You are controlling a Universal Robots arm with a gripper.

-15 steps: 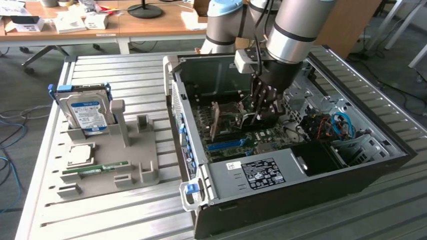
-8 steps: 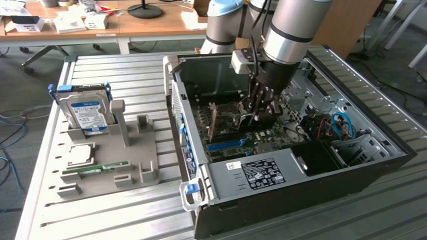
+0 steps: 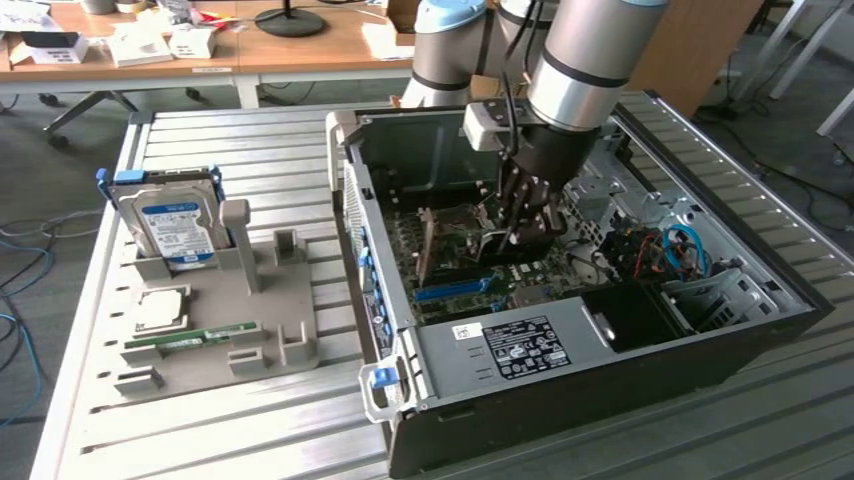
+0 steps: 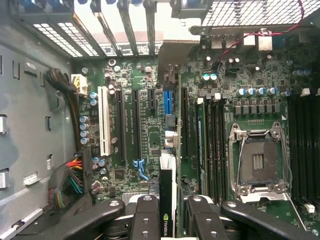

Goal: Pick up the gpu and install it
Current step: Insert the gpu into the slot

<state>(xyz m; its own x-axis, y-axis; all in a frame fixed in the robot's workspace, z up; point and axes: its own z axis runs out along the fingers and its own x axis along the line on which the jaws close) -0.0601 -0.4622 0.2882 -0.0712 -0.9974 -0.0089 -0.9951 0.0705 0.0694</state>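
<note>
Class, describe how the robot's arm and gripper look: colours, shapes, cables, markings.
The arm is made of thick silver-grey tubes with a black ring and pale blue joint caps. A small pale box with a black cable sits at the wrist. The gripper is black; its jointed fingers carry round silver rivets.

black gpu [image 4: 165,200], green motherboard [image 4: 130,135], white slot [image 4: 104,120]
</note>
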